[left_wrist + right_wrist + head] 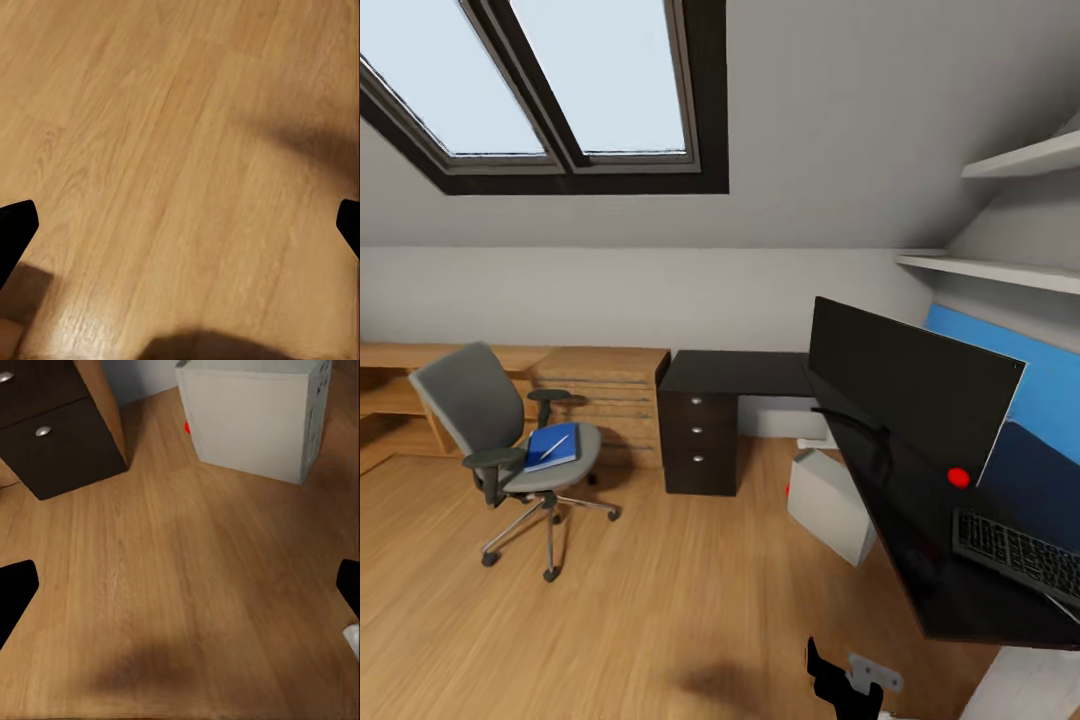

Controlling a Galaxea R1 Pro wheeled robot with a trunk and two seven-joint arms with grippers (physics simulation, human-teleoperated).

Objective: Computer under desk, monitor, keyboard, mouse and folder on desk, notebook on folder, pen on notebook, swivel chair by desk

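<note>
Wooden floor [660, 600] underfoot, seen from all three cameras. Long black desk [740, 372] along the back wall and down the right side, its three-drawer unit [700, 440] closed, contents hidden. Wide black monitor [905, 385] upright on the desk's right wing, red dot at a lower corner; keyboard [1020, 550] lying on the desktop just in front of it. Grey swivel chair [500, 440] well apart from the desk, out on the floor at the left, before a light wooden chest [605, 395]. On its seat, the blue folder [550, 447] with a thin white stick across it, probably the pen [554, 446]. Pale computer tower [830, 505] on the floor under the desk, beside the drawers. Left gripper [180, 225] and right gripper [180, 585] both spread wide apart over bare floor, holding nothing.
</note>
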